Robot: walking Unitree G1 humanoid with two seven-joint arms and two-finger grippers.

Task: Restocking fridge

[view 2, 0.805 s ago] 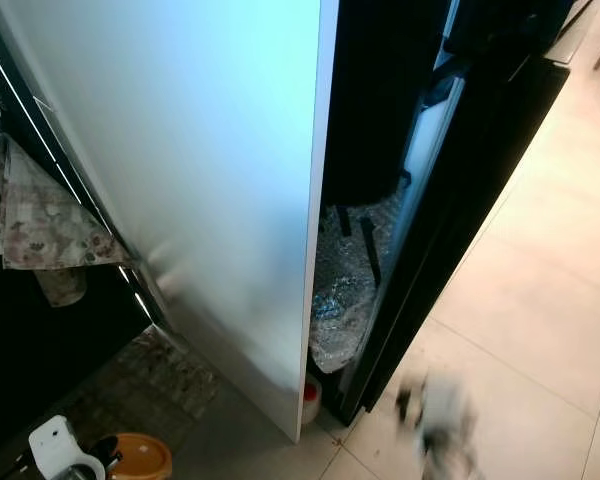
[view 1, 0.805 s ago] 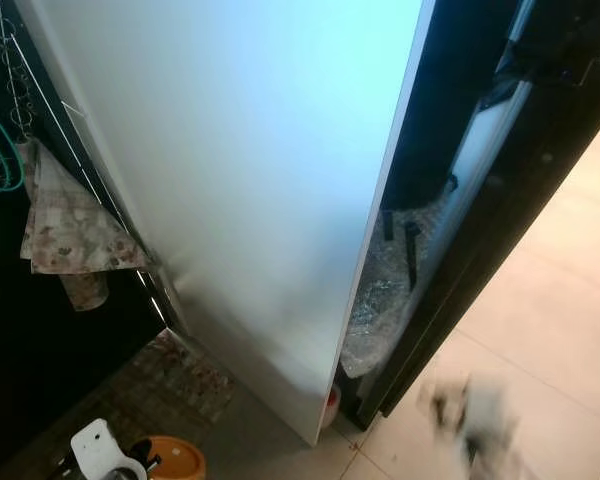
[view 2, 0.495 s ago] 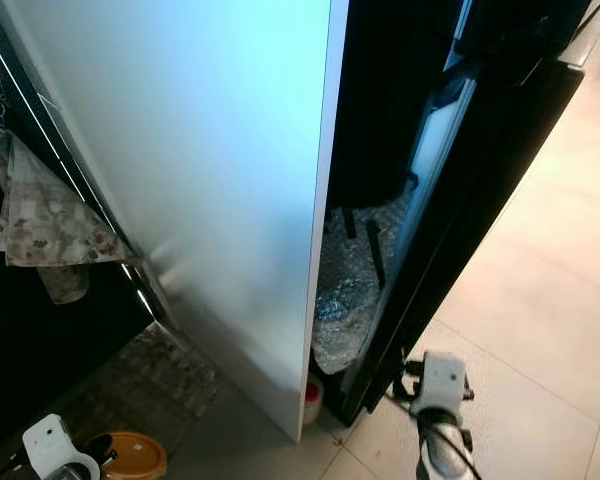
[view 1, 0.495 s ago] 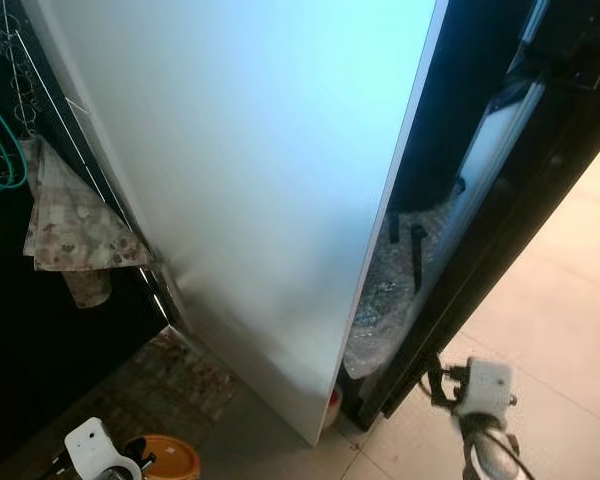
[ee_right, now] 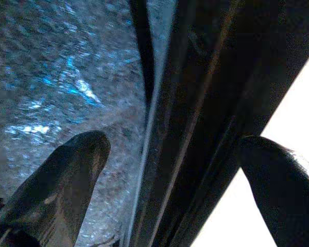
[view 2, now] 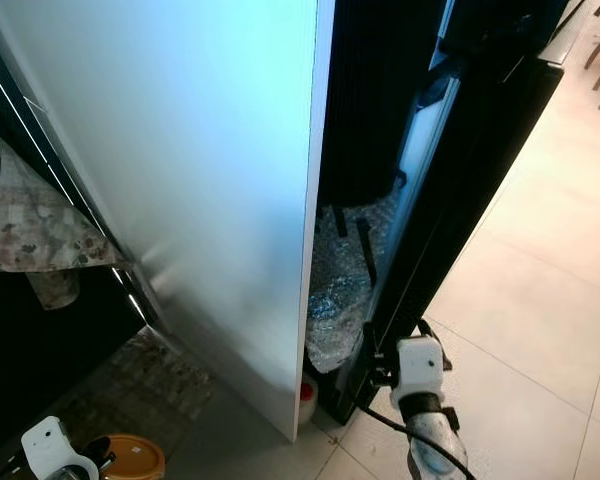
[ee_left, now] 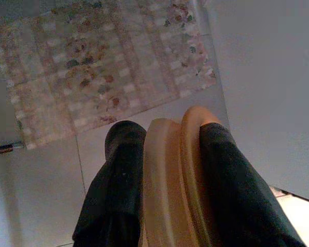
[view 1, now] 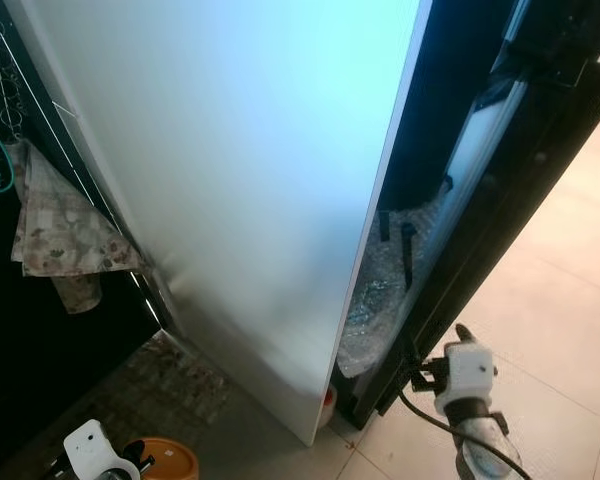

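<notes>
Fridge: tall white side panel point(view 1: 250, 180) up ahead of both arms; black door point(view 1: 500, 230) ajar, its lower edge right at the right end effector point(ee_right: 170, 170)

Floor: pale tiles point(view 1: 570, 330) on the outer side of the right end effector; patterned mat point(ee_left: 98, 67) beyond the left end effector's tips

Bubble wrap point(view 1: 375, 300): crumpled, silvery, low inside the door gap, just past the right end effector's inner finger point(ee_right: 62, 180)

Floral cloth point(view 1: 55, 235): hanging on dark cabinetry, well above the left end effector

Right end effector: spread wide, one finger on each side of the black door edge, inner one toward the wrap, outer one over the bright floor. Contact with the door cannot be told

Left end effector point(ee_left: 170, 170): low, clamped on an orange bowl-like dish point(ee_left: 170, 175), fingers pressed on either side of its stacked rims

Small red-capped white bottle point(view 2: 305, 398): on the floor at the fridge's bottom corner, near the right end effector, apart from it
</notes>
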